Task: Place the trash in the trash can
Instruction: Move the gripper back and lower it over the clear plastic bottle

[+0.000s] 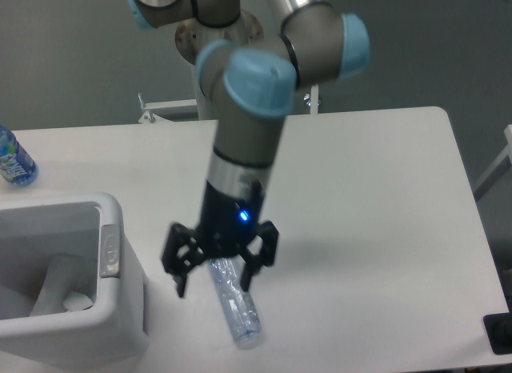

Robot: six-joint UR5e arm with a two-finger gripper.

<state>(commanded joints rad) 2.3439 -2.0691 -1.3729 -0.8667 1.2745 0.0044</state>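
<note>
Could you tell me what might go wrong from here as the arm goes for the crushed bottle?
The open pincer hangs over only the upper end of the crushed bottle, so an end grasp may let it swing or slip out. The bottle lies diagonal on the table, and fingers set off its axis could push it aside instead of closing on it. The trash can stands close on the left, so a low carry might clip its rim.

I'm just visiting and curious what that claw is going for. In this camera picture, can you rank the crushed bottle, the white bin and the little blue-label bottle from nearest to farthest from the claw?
From the gripper:
1. Crushed bottle: directly beneath, between the open fingers.
2. Trash can: to the left, at the table's front-left.
3. Blue-label water bottle: far left edge, behind the bin.
</note>
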